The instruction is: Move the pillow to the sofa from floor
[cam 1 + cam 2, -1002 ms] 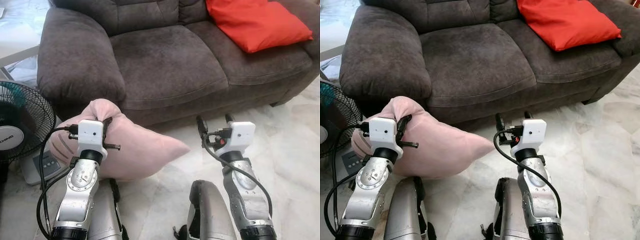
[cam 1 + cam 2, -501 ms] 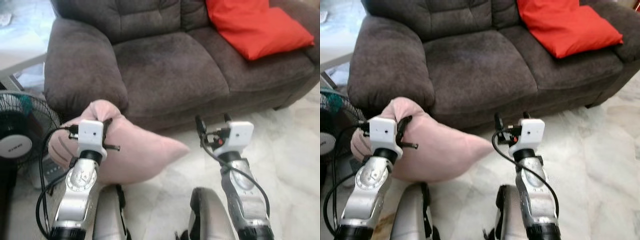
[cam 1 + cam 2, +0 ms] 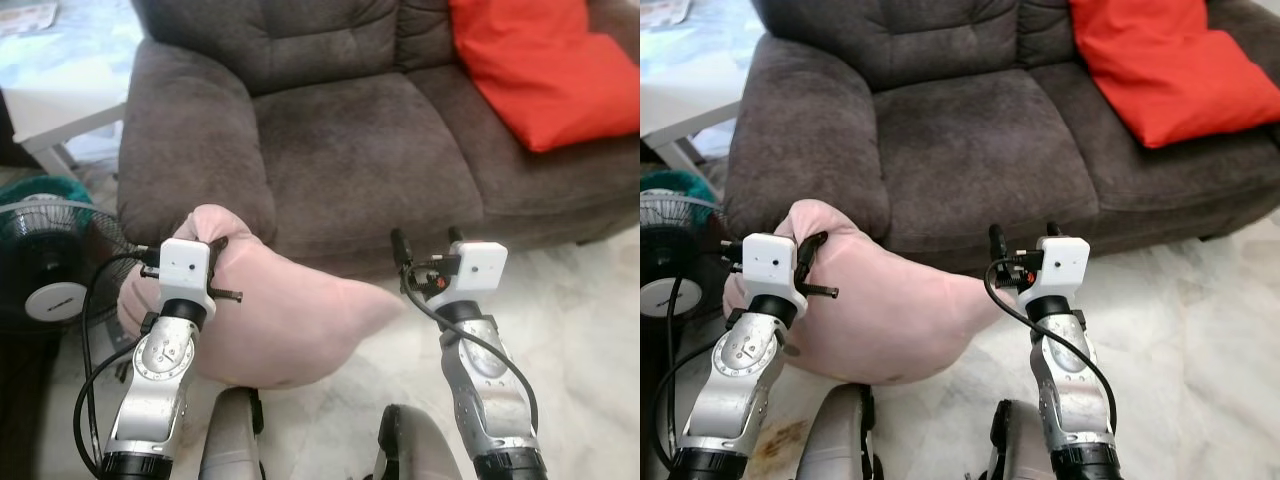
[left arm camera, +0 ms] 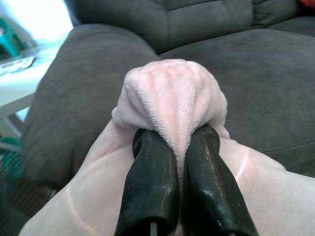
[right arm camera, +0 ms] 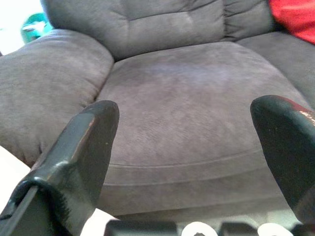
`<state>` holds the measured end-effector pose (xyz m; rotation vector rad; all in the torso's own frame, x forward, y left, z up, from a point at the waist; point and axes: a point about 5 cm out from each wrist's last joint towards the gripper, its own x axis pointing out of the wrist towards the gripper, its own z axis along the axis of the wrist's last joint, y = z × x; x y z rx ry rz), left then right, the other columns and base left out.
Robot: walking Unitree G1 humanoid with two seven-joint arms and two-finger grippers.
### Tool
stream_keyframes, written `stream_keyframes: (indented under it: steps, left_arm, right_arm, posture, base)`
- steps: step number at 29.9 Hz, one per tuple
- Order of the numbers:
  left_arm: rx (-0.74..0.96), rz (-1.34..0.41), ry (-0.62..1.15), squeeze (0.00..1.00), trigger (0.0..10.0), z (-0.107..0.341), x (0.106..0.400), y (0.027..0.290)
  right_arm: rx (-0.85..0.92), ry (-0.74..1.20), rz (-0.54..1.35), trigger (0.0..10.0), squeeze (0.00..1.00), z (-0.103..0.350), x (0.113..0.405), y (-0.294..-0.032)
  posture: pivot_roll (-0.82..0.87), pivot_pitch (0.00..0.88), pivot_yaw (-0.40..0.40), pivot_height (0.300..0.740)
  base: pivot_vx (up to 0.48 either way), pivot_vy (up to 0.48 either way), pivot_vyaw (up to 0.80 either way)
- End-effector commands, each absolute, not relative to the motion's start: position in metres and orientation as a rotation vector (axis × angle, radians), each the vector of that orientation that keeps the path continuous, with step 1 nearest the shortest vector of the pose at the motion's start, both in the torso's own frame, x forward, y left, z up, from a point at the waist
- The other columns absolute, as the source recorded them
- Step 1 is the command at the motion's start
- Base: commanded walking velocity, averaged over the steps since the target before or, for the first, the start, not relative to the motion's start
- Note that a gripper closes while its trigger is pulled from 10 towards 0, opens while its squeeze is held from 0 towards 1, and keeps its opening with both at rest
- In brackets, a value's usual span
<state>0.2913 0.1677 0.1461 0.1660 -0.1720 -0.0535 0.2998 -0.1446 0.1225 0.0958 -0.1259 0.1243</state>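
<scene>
A pale pink pillow [image 3: 290,320] hangs off the floor in front of the dark grey sofa [image 3: 360,140], below its left armrest. My left gripper [image 4: 182,147] is shut on a bunched corner of the pillow [image 4: 172,93] at its upper left. My right gripper [image 3: 428,240] stands open and holds nothing, level with the front edge of the sofa's left seat cushion [image 5: 197,123], just right of the pillow's tip.
A red cushion [image 3: 540,70] lies on the sofa's right seat. A black floor fan [image 3: 55,270] stands at the left beside the armrest. A white table edge [image 3: 50,100] is behind it. Pale marble floor [image 3: 590,320] stretches to the right.
The view has shifted so the sofa sits further right and closer. The pillow now hangs higher against the sofa front, still held by my left gripper. My right gripper stays open.
</scene>
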Motion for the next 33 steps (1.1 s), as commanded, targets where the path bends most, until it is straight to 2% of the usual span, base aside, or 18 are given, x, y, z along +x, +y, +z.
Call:
stream_keyframes:
  steps: [1,33]
  left_arm:
    - [0.175,-0.04,-0.299,0.0,10.0,0.1754,0.2913,0.1689]
    - [0.169,-0.049,-0.303,0.0,10.0,0.1785,0.2931,0.1662]
  right_arm:
    - [0.097,-0.122,0.132,10.0,0.0,0.1218,0.3005,-0.1428]
    - [0.107,-0.138,0.135,10.0,0.0,0.1245,0.304,-0.1388]
  posture:
    - [0.19,0.112,-0.007,0.637]
    - [0.2,0.125,0.001,0.637]
  base:
    - [0.0,0.0,0.0]
    - [0.0,0.0,0.0]
